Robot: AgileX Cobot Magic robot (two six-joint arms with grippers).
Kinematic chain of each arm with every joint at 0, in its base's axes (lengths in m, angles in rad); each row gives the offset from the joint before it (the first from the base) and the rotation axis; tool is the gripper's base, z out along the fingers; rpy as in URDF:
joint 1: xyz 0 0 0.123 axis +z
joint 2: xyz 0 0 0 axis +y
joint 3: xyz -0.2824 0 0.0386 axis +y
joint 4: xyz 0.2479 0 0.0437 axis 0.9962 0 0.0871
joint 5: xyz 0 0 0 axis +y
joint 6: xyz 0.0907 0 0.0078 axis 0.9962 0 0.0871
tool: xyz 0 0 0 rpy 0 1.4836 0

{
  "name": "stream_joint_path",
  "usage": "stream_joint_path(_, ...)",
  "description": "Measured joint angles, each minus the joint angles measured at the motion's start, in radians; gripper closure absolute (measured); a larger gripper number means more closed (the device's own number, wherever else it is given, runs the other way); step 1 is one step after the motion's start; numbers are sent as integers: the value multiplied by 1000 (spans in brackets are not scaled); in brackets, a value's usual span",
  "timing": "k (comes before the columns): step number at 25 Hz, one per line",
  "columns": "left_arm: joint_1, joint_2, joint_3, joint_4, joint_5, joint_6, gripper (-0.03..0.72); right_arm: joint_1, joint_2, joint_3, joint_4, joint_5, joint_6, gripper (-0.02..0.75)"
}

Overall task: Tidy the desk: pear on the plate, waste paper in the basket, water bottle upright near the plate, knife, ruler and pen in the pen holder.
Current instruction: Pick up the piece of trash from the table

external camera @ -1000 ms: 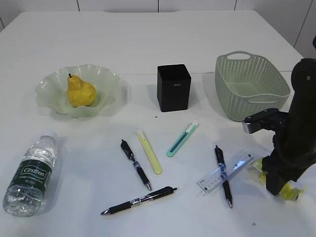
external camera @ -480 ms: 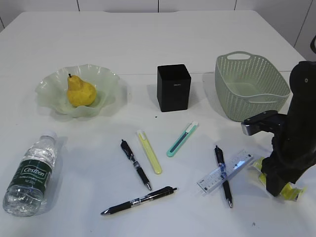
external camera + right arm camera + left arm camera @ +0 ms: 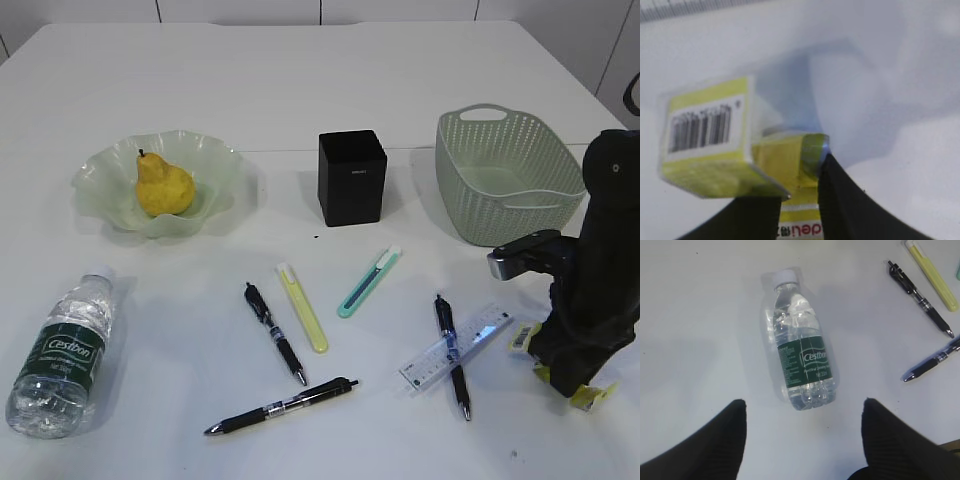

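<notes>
My desk is a smooth white top, pale wall panels behind it. My right gripper pinches the yellow waste paper at the front right edge, beside the ruler. My left gripper hangs spread wide over the lying water bottle. The pear sits on the plate.

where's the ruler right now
In the exterior view the ruler lies front right on the desk, crossing a black pen, just left of the right gripper.
</notes>
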Motion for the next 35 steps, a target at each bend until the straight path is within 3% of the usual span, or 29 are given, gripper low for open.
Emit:
stream_joint_path(10, 0, 0, 0, 0, 0, 0, 178, 0, 0, 0, 0, 4, 13, 726)
stream_joint_path(35, 0, 0, 0, 0, 0, 0, 178, 0, -93, -18, 17, 34, 21, 740)
